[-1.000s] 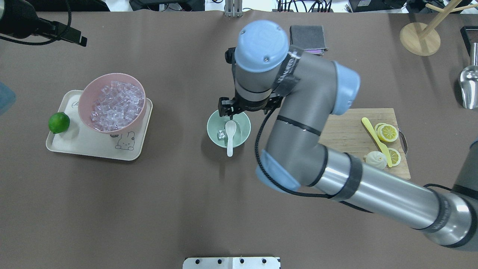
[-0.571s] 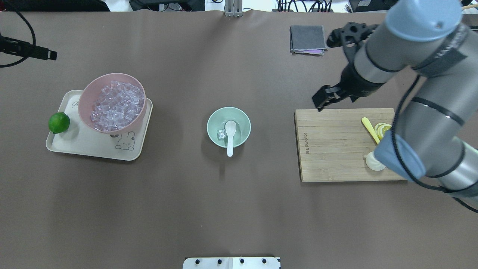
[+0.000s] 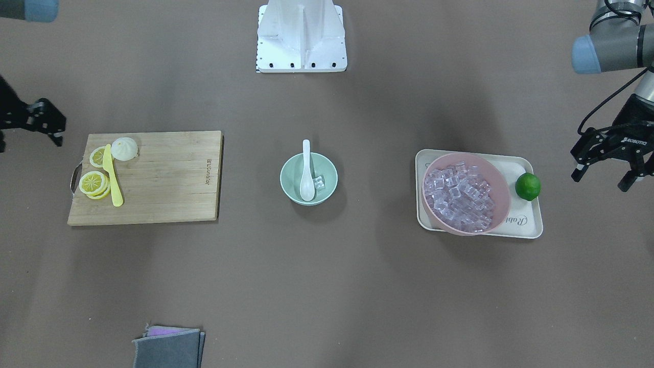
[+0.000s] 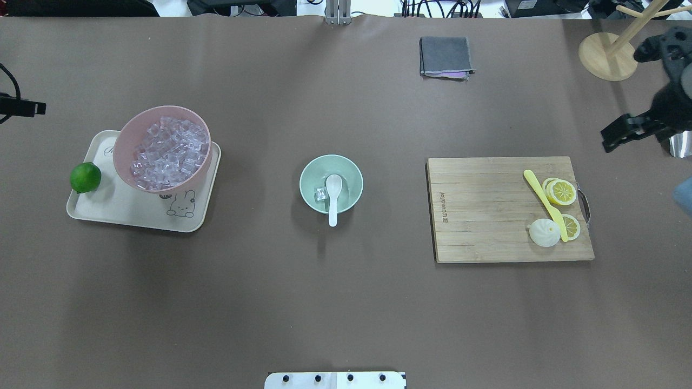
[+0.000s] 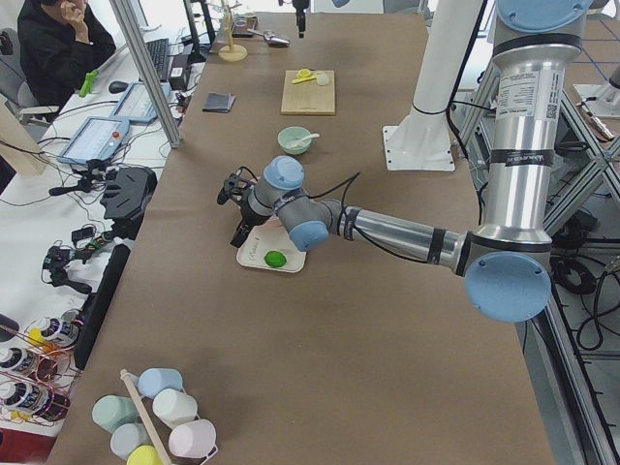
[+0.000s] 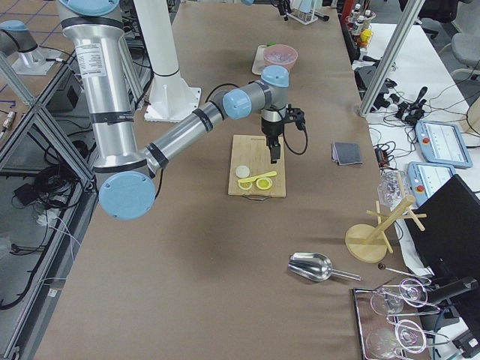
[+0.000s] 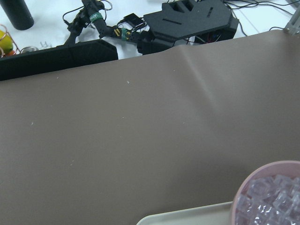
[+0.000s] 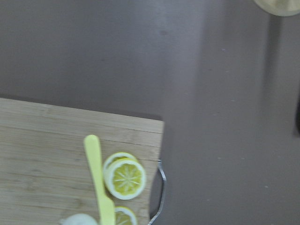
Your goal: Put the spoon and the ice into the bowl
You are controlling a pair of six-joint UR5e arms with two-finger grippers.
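In bowl [image 4: 352,177]: glossy white spoon [image 4: 333,190], clear ice [image 4: 321,194] | left claw [image 3: 600,181] spread, empty | right claw [image 4: 619,135] unclear

The spoon [image 4: 333,195] gleams glossy white, like ceramic. The ice [image 4: 321,194] is clear and glassy in the smooth, matt bowl [image 4: 346,167]. The cutting board [image 4: 481,216] is bare wood, the counter [image 4: 324,302] matt brown.

The spoon [image 5: 309,138] is seen in the bowl [image 5: 291,146] at upper centre. A lime [image 5: 275,259] is seen on the tray [image 5: 253,256] at mid-frame.
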